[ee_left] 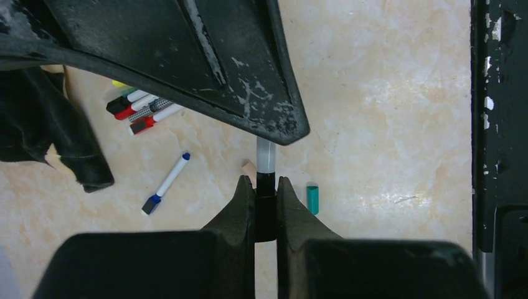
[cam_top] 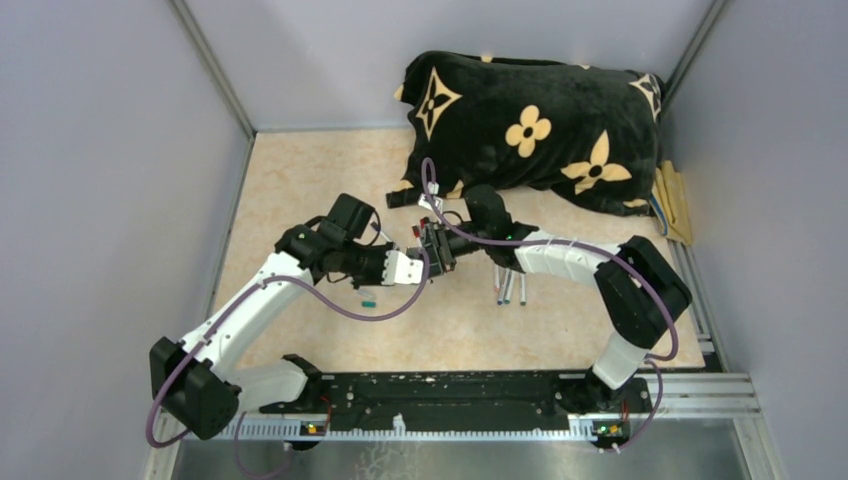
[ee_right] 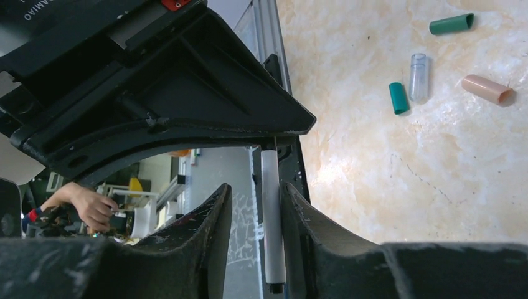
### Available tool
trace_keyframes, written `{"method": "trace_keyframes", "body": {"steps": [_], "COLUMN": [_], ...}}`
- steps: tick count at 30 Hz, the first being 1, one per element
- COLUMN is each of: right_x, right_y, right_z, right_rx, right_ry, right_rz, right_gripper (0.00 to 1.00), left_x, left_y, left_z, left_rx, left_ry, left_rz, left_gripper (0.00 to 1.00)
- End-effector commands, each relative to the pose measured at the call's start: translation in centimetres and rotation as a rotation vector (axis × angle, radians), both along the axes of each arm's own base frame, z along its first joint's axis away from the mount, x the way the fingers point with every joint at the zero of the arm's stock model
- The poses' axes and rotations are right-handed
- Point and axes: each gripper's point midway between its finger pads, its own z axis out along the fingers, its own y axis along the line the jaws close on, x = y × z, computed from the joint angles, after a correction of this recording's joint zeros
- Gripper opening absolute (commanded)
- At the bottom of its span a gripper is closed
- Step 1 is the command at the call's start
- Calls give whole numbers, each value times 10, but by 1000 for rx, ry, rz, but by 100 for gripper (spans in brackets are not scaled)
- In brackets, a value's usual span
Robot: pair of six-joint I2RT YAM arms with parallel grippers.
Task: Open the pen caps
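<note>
My left gripper (ee_left: 266, 180) is shut on the black cap (ee_left: 266, 202) of a pen whose grey-white barrel (ee_left: 266, 156) runs away under my right gripper. In the top view the two grippers, left (cam_top: 415, 268) and right (cam_top: 437, 248), meet nose to nose at mid-table. In the right wrist view my right gripper (ee_right: 255, 187) stands open around the white barrel (ee_right: 272, 212), which touches only one finger, with a gap to the other. Loose caps lie on the table: green (ee_right: 451, 23), teal (ee_right: 398, 98), clear (ee_right: 419, 76) and pink (ee_right: 487, 88). The teal cap (ee_left: 312, 199) also shows in the left wrist view.
A blue-ended pen (ee_left: 167, 182) lies alone on the table. A bunch of capped pens (ee_left: 140, 109) lies by the black flower-patterned pillow (cam_top: 540, 125) at the back. Three more pens (cam_top: 510, 285) lie under the right arm. Grey walls close in both sides.
</note>
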Motion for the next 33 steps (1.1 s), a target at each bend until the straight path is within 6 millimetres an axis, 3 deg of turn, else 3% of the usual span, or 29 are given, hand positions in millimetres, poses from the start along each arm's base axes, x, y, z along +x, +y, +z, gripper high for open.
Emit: {"method": "trace_keyframes", "body": {"steps": [1, 5, 7, 10, 16, 24, 33], "right_x": [-6, -6, -5, -5, -5, -13, -20], "right_y": [15, 19, 20, 19, 7, -33, -64], "right_z": [5, 4, 5, 4, -3, -30, -37], "right_rx": [41, 45, 47, 41, -3, -108, -170], "right_ry": [-25, -21, -17, -14, -24, -18, -42], "right_rz": [28, 23, 20, 17, -1, -43, -85], "right_gripper": [36, 30, 22, 0, 0, 0, 0], "left_x": [5, 5, 5, 6, 17, 34, 63], "left_y": [-7, -6, -3, 0, 14, 41, 70], "left_z": [13, 12, 11, 10, -2, -26, -31], "left_rx": [-44, -32, -22, -7, 80, 224, 263], "left_ry": [-48, -50, -55, -67, -110, -171, -175], "left_rz": [-3, -3, -1, 1, 28, 71, 138], "left_gripper": [0, 0, 0, 0, 0, 0, 0]}}
